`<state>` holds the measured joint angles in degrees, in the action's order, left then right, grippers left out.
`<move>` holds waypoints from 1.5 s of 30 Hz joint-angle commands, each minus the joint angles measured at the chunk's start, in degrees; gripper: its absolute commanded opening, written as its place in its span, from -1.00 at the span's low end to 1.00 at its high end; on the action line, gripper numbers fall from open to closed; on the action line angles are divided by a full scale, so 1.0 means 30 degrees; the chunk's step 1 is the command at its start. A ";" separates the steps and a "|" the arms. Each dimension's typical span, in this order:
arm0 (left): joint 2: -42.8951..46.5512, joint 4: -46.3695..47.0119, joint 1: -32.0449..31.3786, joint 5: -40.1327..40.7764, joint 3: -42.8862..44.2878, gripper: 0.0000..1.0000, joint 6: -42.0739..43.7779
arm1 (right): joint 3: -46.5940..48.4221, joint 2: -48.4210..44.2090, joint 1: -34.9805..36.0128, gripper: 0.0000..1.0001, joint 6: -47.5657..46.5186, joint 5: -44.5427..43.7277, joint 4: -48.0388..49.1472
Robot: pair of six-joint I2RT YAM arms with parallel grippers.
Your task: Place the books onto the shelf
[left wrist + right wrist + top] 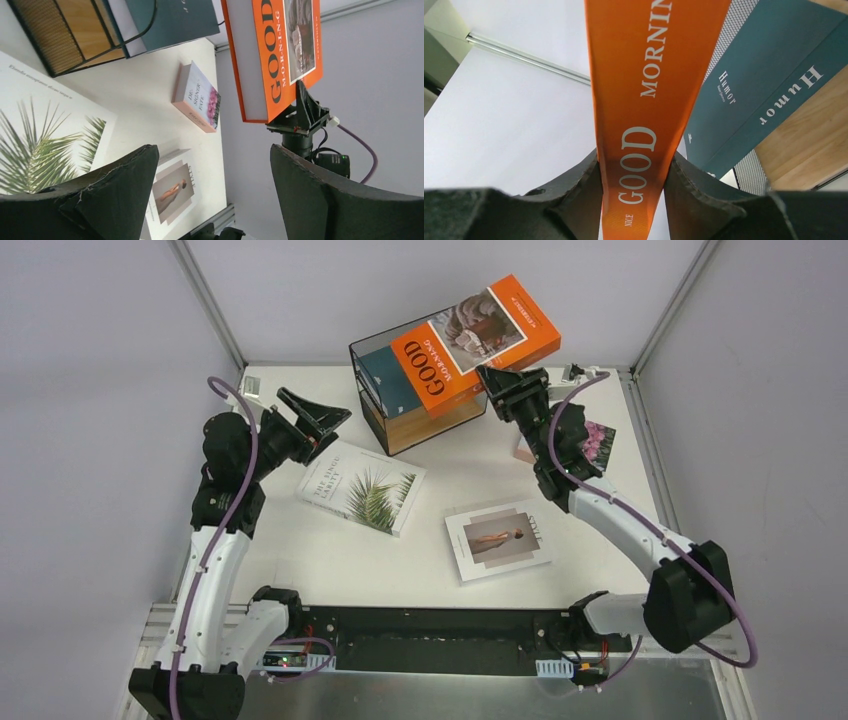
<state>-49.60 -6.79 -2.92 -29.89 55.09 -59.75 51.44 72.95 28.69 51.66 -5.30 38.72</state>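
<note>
Top external view: the left gripper (318, 425) gapes empty near the palm-leaf book (362, 495), which lies flat. The teal book (388, 380) is inside the shelf (420, 427). The right gripper (500, 385) pinches the orange book (470, 345), tilted over the shelf. The STYLE book (498, 538) and pink-flower book (598, 440) remain unshelved.

Bright, even, diffuse light fills all three views. The white worktop (300, 550) carries only faint, soft-edged shadows, the darkest just beside the shelf (425, 428). Well nearer the camera than the shelf, a metal plate (450, 695) shows a pale strip of glare. In both wrist views the dark fingers (115, 200) look soft and underlit, while the lettering on the orange book (644, 100) is sharp.
</note>
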 commanded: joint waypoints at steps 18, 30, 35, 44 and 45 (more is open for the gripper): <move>0.2179 -0.3522 0.0103 0.1856 0.1016 0.70 0.2354 | 0.5021 0.6993 0.0232 -0.58 0.5610 0.0848 -0.0144; 0.2422 -0.3979 0.0088 0.1920 0.1054 0.70 0.2506 | 0.6291 0.9053 0.0786 -0.57 0.6186 0.1562 -0.0222; 0.2431 -0.4037 0.0110 0.1994 0.0960 0.69 0.2484 | 0.6625 0.9412 0.0867 -0.56 0.6300 0.1562 -0.0520; 0.2494 -0.4037 0.0094 0.2023 0.0965 0.69 0.2428 | 0.8071 1.0397 0.0838 0.31 0.6140 0.2818 -0.2061; 0.2482 -0.4037 0.0094 0.2024 0.0961 0.69 0.2466 | 0.8143 1.0379 0.0838 0.45 0.6146 0.2949 -0.2297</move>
<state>-43.05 -19.99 -2.92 -24.86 56.16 -53.28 72.16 104.03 30.79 70.02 -0.08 32.49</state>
